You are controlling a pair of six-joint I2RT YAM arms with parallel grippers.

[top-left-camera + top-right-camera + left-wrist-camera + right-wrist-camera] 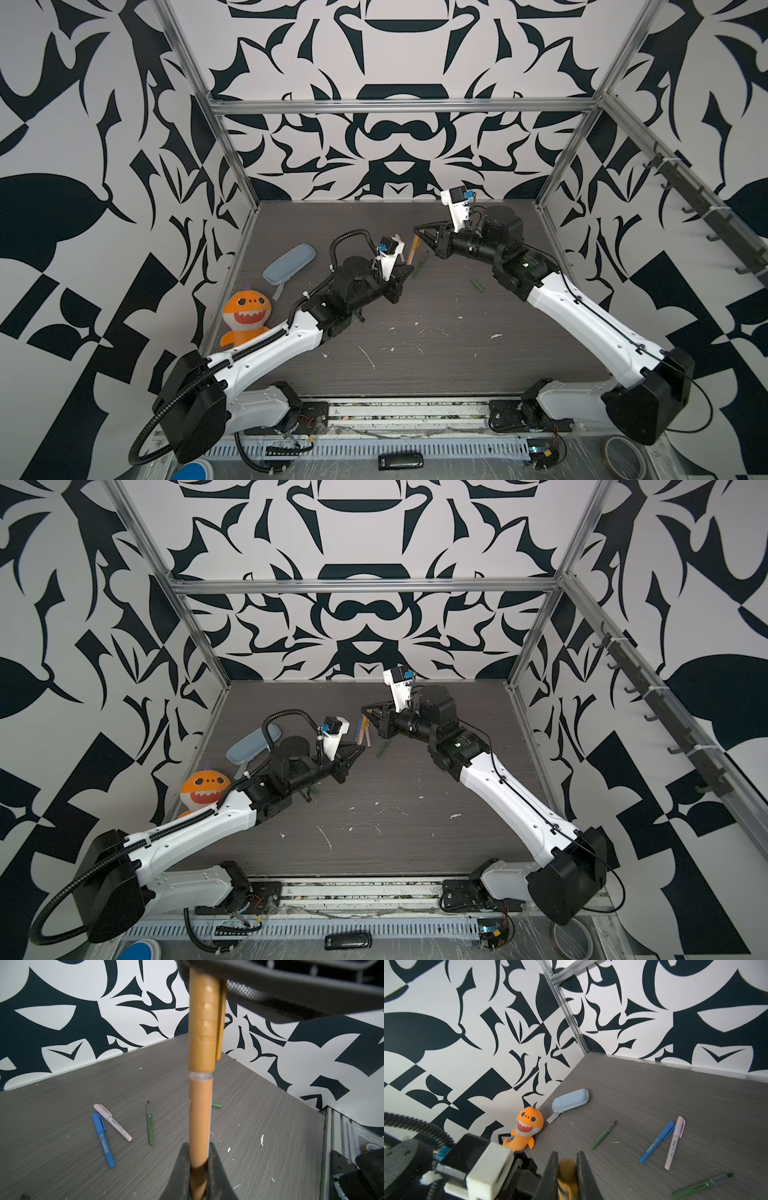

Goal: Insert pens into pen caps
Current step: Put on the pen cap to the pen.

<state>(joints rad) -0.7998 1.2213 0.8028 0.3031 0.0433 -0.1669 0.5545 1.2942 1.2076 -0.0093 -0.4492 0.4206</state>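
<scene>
My left gripper (200, 1147) is shut on the barrel of an orange-brown pen (200, 1115). My right gripper (566, 1156) is shut on the orange-brown pen cap (202, 1022). The cap sits over the pen's tip end, with a thin clear ring showing between cap and barrel. In a top view the pen (412, 249) spans the two grippers above mid-table. On the table lie a capped blue pen (103, 1140), a capped pale pink pen (113, 1123), an uncapped green pen (150, 1126) and a green cap (216, 1104). A second uncapped green pen (702, 1186) lies apart.
A pale blue pencil case (289, 264) and an orange shark toy (246, 313) sit by the left wall. White flecks (368, 355) dot the grey table near the front. Patterned walls and metal frame posts close three sides.
</scene>
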